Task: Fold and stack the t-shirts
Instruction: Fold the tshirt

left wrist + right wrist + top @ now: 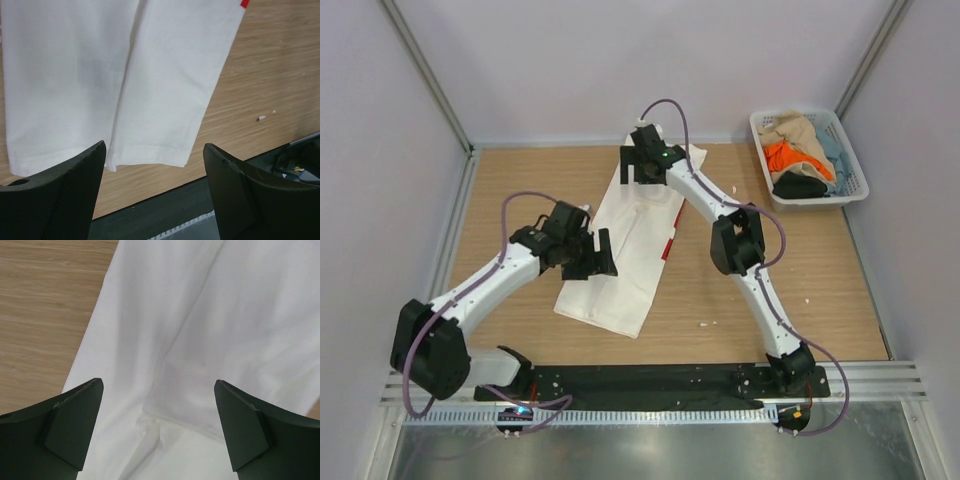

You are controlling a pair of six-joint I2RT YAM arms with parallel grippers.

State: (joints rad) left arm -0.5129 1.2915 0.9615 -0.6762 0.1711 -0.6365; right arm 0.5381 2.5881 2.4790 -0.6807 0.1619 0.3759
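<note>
A pale wood-grain table top [820, 280] fills the floor of a small booth, closed in by plain lilac-grey walls [620, 60] with slanted metal corner posts [425, 75] on either side. Along the near edge runs a black base plate [650, 380] that bears both arms, then a slotted metal rail [650, 415] and a dull sheet of metal [650, 450]. A few tiny white specks [705, 323] lie on the bare wood near the plate. In the middle of the table lies the white cloth t-shirt [620, 270], folded lengthwise into a long strip that runs from the far centre toward the near left, flat on the wood, with a sliver of its red print [670, 240] showing along the right edge. The left gripper [582, 250] hangs over the strip's left edge at its near half, its fingers spread wide with nothing between them; its wrist view shows the hem and the wood below. The right gripper [642, 160] is over the far end of the strip, fingers likewise spread apart and empty above creased white cloth. In the far right corner, well apart from the strip, stands a white plastic lattice basket [820, 200] holding a heap of crumpled shirts: a tan one [798, 130], an orange one [790, 157], a pale blue one [828, 150] and a black one [800, 186].
</note>
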